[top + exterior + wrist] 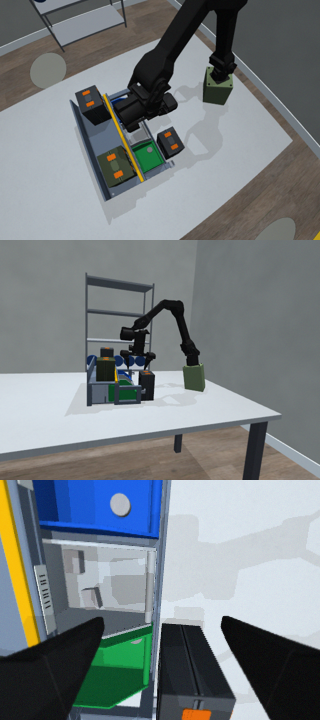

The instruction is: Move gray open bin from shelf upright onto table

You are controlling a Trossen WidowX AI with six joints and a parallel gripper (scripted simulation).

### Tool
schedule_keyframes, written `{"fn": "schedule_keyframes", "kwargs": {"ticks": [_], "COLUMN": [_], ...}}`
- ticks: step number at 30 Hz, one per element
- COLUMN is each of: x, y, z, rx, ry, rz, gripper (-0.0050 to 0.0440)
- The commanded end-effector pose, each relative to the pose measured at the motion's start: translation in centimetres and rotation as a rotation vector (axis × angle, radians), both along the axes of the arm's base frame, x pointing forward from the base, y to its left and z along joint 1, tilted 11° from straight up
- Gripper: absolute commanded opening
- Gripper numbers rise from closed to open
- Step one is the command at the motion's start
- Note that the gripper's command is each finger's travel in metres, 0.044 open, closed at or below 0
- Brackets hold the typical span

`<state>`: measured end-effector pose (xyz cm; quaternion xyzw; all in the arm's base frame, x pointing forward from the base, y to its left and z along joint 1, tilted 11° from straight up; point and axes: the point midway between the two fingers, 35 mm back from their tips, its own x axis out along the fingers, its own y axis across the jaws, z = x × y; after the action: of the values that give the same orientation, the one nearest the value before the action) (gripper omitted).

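The gray open bin (100, 582) sits in the low shelf unit (108, 144) on the table, between a blue bin (100, 505) and a green bin (117, 672). Two small gray parts (90, 597) lie inside it. In the top view only a strip of the gray bin (139, 134) shows below my wrist. My gripper (163, 621) is open and empty and hangs above the bin's outer edge. The left finger is over the gray and green bins. The right finger is over the table. It also shows in the exterior view (136, 366), a little above the shelf.
A black box (170, 142) stands on the table right beside the green bin (148, 156). A black case (91, 104) and an olive case (116, 165) stand on the shelf's top behind a yellow bar (122, 136). My arm's green base block (217, 85) is at the far right.
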<state>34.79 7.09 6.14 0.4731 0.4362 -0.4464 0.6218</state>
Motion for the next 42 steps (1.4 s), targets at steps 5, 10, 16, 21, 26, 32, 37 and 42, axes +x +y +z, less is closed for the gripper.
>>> {"fn": "schedule_keyframes", "kwargs": {"ticks": [5, 10, 16, 21, 26, 32, 37, 42], "x": [0.54, 0.54, 0.42, 0.41, 0.41, 0.35, 0.28, 0.28], "y": [-0.05, -0.05, -0.14, -0.14, -0.14, -0.18, -0.19, -0.19], "z": [1.09, 1.09, 1.29, 1.32, 1.32, 1.40, 1.48, 1.48], "rx": [0.067, 0.067, 0.065, 0.066, 0.066, 0.064, 0.066, 0.066], "ry": [0.031, 0.031, 0.028, 0.030, 0.030, 0.029, 0.029, 0.029], "rz": [-0.059, -0.059, -0.058, -0.059, -0.059, -0.058, -0.059, -0.059], "gripper": [0.0440, 0.0440, 0.0440, 0.0440, 0.0440, 0.0440, 0.0440, 0.0440]}}
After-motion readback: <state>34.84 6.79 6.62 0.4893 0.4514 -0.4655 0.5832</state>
